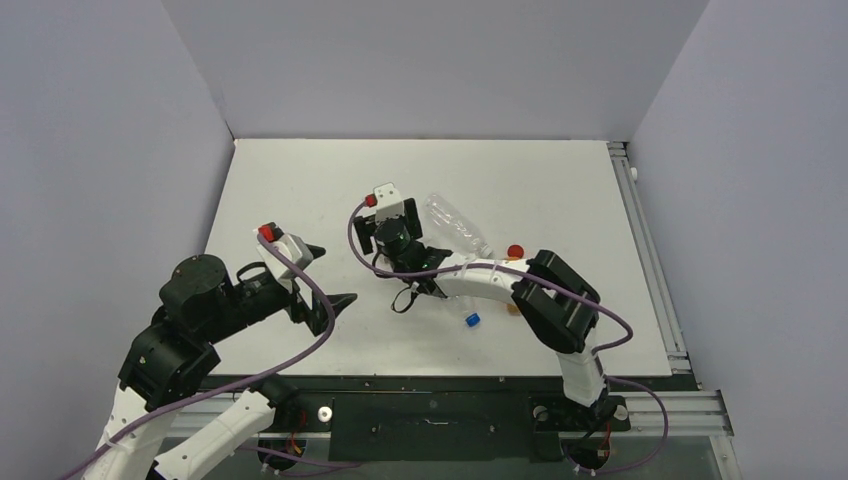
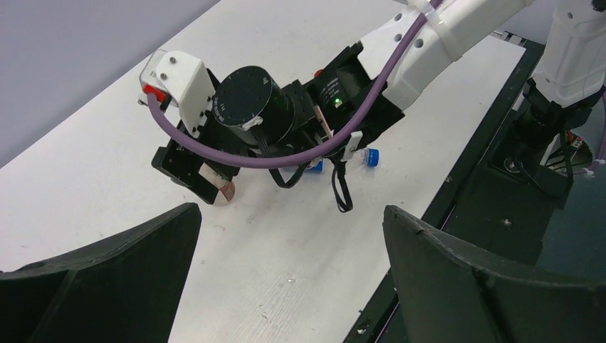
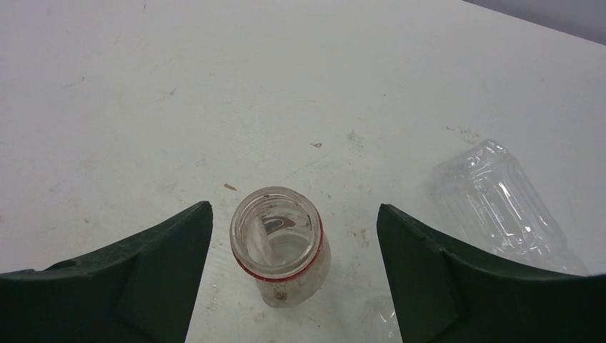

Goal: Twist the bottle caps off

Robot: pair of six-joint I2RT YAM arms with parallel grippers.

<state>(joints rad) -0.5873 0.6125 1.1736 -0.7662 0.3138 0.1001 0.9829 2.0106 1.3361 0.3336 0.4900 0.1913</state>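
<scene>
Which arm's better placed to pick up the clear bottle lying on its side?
Right. The right tool, open, hangs over the uncapped short bottle, with the clear bottle lying just beside it. The left tool, also open, sits farther off to the left.

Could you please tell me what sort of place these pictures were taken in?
Probably a robotics lab test cell: a white table boxed in by plain grey walls, two cabled robot arms mounted on a metal frame.

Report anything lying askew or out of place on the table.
The clear unlabelled bottle lies tipped on its side beside the right gripper. A blue cap and red cap are still on their bottles. The short bottle stands upright, uncapped.
</scene>
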